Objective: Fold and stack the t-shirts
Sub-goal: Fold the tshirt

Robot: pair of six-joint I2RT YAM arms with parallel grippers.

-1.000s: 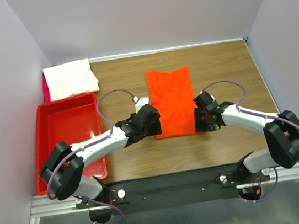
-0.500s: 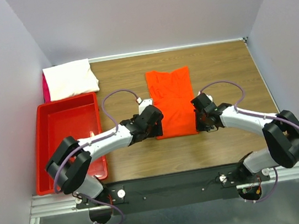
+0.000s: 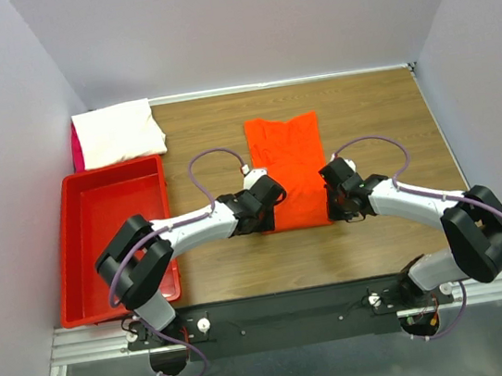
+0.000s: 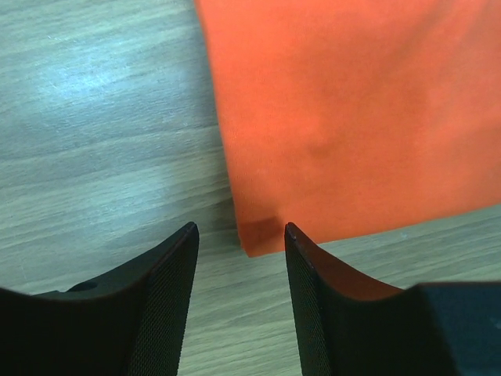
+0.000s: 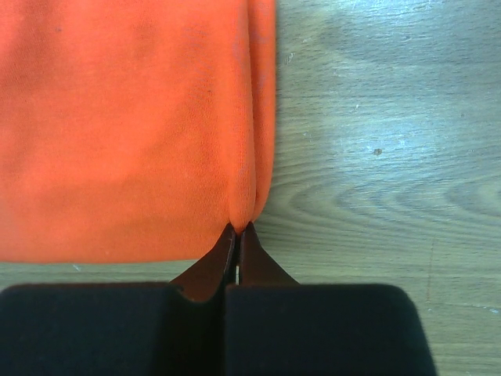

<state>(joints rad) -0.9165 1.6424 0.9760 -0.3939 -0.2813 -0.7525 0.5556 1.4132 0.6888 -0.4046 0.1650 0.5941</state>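
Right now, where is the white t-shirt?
In the top view, the white t-shirt lies at the far left corner of the table, just behind the red bin.

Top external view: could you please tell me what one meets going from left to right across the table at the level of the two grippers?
red bin → left gripper → orange-red t-shirt → right gripper

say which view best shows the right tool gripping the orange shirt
Right wrist view: the right tool is shut on a pinched fold of the orange shirt. In the top view the tool itself covers the contact; the left wrist view shows only its other corner.
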